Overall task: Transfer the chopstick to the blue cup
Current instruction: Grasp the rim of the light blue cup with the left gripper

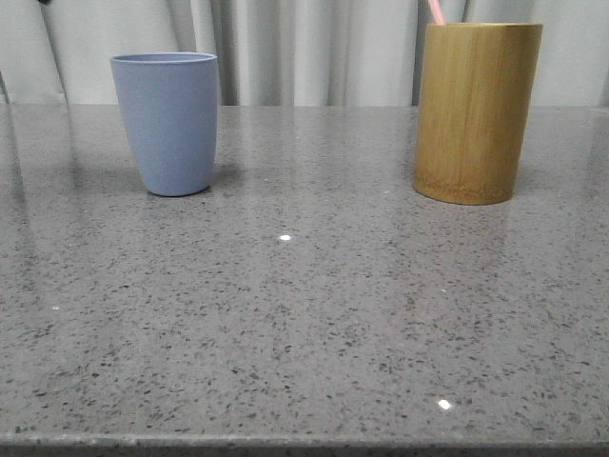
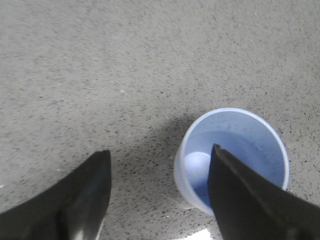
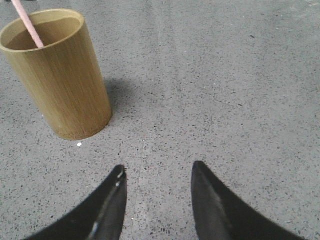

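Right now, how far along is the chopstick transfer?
Nothing looks done yet. The chopstick stands in the bamboo holder on the right of the table; the blue cup on the left looks empty. In hand: nothing; the left gripper is open above the cup, the right gripper open near the holder. Left: grasp the chopstick, lift it out, drop it into the cup.

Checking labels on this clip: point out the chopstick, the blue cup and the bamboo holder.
chopstick (image 3: 29, 26), right wrist view, shaft above rim.
blue cup (image 1: 171, 129), front view, outer wall.
bamboo holder (image 1: 473, 119), front view, outer wall.
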Robot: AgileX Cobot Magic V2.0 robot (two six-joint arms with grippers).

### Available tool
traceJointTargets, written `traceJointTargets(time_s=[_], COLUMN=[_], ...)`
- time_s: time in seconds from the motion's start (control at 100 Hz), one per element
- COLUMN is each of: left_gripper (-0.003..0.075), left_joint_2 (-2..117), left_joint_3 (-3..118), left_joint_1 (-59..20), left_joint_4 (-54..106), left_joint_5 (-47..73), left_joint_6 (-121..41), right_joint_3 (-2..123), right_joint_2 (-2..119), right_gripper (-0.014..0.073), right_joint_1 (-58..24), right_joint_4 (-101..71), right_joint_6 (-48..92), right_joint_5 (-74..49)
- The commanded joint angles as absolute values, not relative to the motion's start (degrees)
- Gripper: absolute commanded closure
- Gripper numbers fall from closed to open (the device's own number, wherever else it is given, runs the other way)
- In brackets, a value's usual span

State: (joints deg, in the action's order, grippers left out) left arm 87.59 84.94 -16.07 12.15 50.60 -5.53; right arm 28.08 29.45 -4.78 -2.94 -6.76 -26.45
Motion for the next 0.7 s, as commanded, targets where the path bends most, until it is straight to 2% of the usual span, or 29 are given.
traceJointTargets(time_s=[0.0, 0.48, 0.57, 0.69], left_gripper=[0.0302, 0.0307, 0.0349, 0.0464], left_joint_2=[87.8, 95.4, 96.4, 97.0], left_joint_3=[88.8, 89.9, 89.9, 89.9], left_joint_1=[-17.6, -18.9, -18.9, -18.9], left_joint_4=[13.2, 13.5, 13.5, 13.5], left_joint_5=[49.6, 51.2, 51.2, 51.2], left_joint_6=[-5.8, -5.8, -5.6, -4.8], right_joint_3=[29.7, 29.7, 29.7, 29.7], right_joint_2=[30.0, 30.0, 30.0, 30.0], right_gripper=[0.0262, 0.0262, 0.0262, 0.0262], right_joint_1=[-4.6, -4.6, -4.6, -4.6], right_joint_4=[-2.6, -2.6, -2.6, -2.6], right_joint_6=[-6.4, -6.4, -6.4, -6.4], right_joint_5=[-22.5, -22.5, -22.5, -22.5])
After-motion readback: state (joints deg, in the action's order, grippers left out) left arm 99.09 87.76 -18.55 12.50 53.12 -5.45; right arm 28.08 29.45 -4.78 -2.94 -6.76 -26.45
